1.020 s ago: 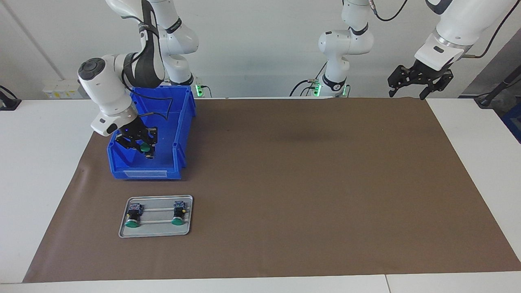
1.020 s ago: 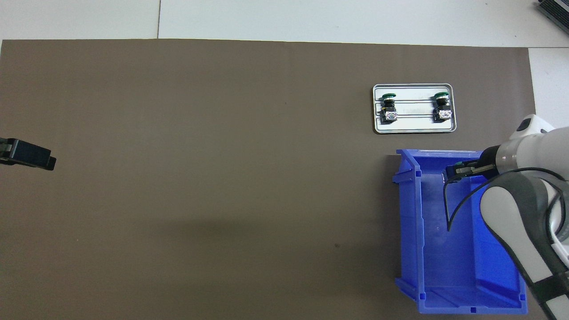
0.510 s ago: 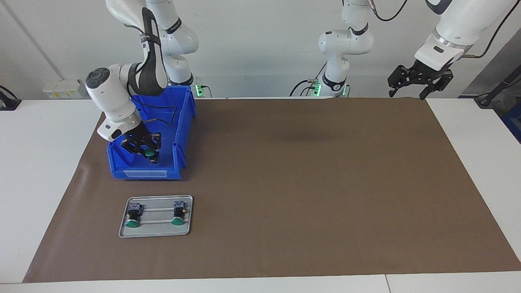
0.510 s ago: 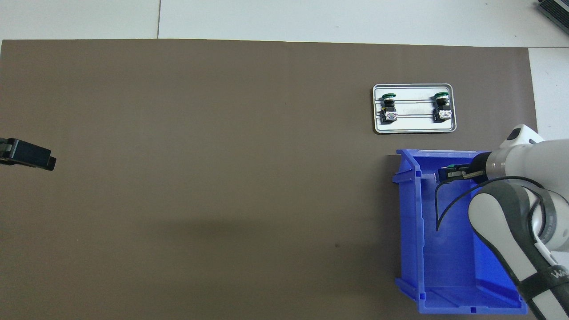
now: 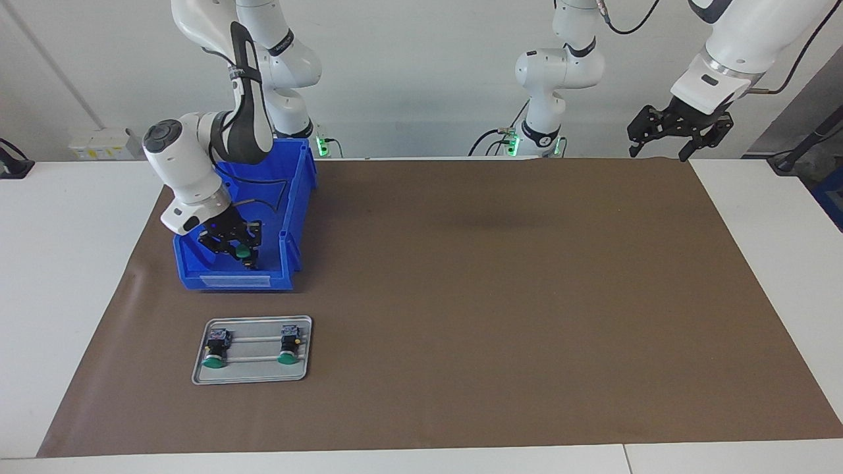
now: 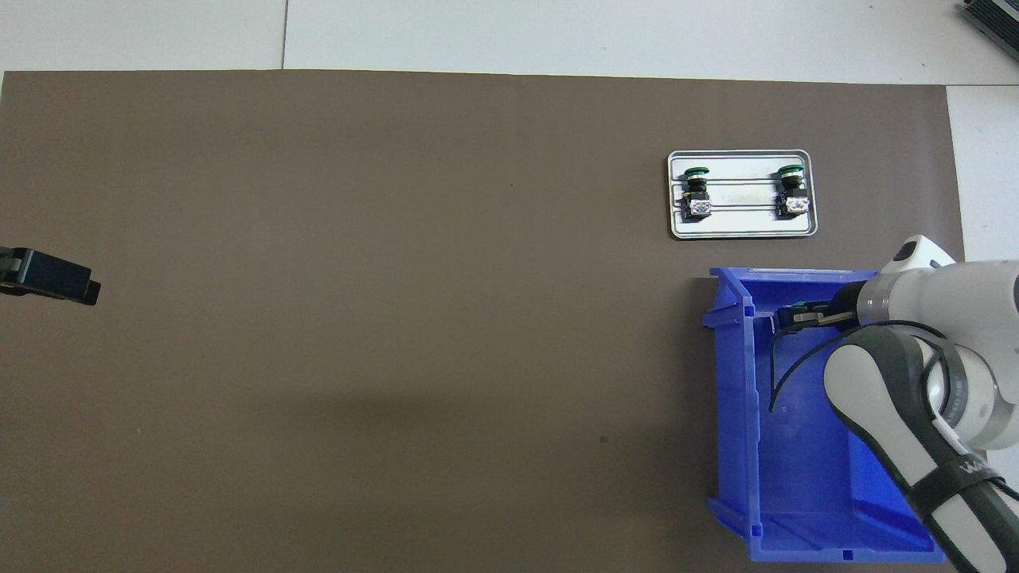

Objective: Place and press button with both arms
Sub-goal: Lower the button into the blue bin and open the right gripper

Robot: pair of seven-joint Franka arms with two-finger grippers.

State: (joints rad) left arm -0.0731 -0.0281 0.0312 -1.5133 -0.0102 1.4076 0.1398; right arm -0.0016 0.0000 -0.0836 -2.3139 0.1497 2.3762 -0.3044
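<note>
My right gripper (image 5: 242,254) (image 6: 788,317) is inside the blue bin (image 5: 290,197) (image 6: 736,414), over its end farthest from the robots, shut on a green-capped button (image 5: 243,251). Two more buttons (image 5: 213,351) (image 5: 288,345) lie on the silver tray (image 5: 253,373) (image 6: 740,231), green caps pointing away from the robots. My left gripper (image 5: 678,135) (image 6: 80,290) hangs open and waits high over the mat's edge at the left arm's end of the table, holding nothing.
A brown mat (image 5: 494,296) covers most of the white table (image 5: 59,263). The tray lies just farther from the robots than the bin, at the right arm's end. The arm bases (image 5: 540,135) stand at the table's robot edge.
My right gripper has lowered the button within the bin. The left arm has stayed still.
</note>
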